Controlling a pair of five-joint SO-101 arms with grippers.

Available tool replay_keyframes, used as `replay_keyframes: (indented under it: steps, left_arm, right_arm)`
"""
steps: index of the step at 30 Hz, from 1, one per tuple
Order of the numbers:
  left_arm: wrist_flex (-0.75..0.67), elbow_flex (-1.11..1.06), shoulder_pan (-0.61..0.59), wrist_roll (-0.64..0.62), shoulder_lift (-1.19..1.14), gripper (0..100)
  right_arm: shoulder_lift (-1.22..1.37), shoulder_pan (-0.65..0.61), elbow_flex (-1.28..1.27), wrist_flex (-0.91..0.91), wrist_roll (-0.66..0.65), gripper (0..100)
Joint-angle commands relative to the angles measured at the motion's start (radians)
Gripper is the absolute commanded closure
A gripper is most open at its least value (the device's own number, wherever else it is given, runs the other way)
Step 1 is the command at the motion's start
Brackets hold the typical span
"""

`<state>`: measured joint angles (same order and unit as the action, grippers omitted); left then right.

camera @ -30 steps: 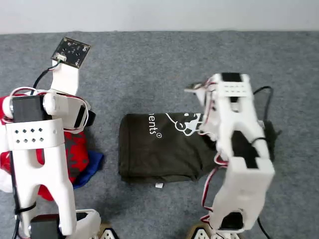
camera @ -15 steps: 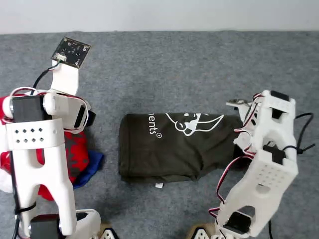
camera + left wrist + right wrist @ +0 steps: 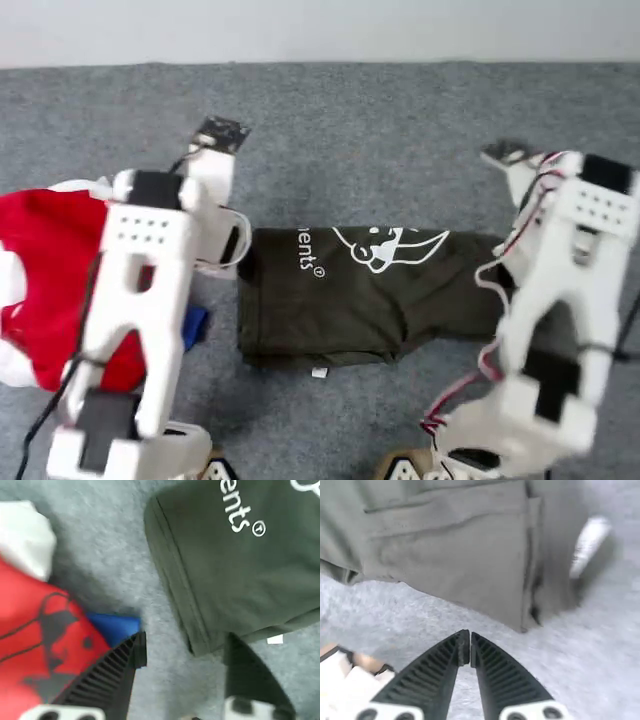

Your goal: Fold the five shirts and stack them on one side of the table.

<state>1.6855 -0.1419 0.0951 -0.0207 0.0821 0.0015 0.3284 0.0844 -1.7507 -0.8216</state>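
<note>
Shirt (image 3: 340, 300) dark, right end behind arm | left tool (image 3: 186, 642) spread, empty | right tool (image 3: 470, 639) pinched together, empty

High view: my right arm (image 3: 560, 300), blurred, covers the right end of the dark shirt (image 3: 340, 300). My left arm (image 3: 140, 300), also blurred, hides part of the red shirt (image 3: 40, 260), itself cut by the edge, and all but a corner of the blue cloth (image 3: 196, 326). In the right wrist view, a white streak (image 3: 590, 540) is too smeared to identify.
</note>
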Motion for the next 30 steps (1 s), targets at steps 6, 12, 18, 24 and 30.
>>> replay_keyframes:
  steps: [6, 12, 18, 24, 30]
  left_arm:
    - [-0.018, 0.142, 0.043, -0.052, -0.295, 68]
    - [-0.02, 0.243, 0.048, -0.054, -0.494, 69]
    - [-0.061, 0.28, 0.087, -0.054, -0.674, 69]
    - [-0.106, 0.282, 0.13, -0.051, -0.792, 78]
    - [-0.118, 0.282, 0.17, -0.005, -0.801, 96]
  right_arm:
    - [-0.438, 0.019, -0.126, -0.044, -0.006, 98.4]
    - [-0.532, 0.044, -0.207, -0.044, -0.006, 98.4]
    - [-0.545, 0.119, -0.204, -0.044, -0.008, 98.4]
    - [-0.547, 0.202, -0.203, -0.044, -0.009, 98.4]
    - [-0.547, 0.243, -0.201, -0.044, -0.077, 98.7]
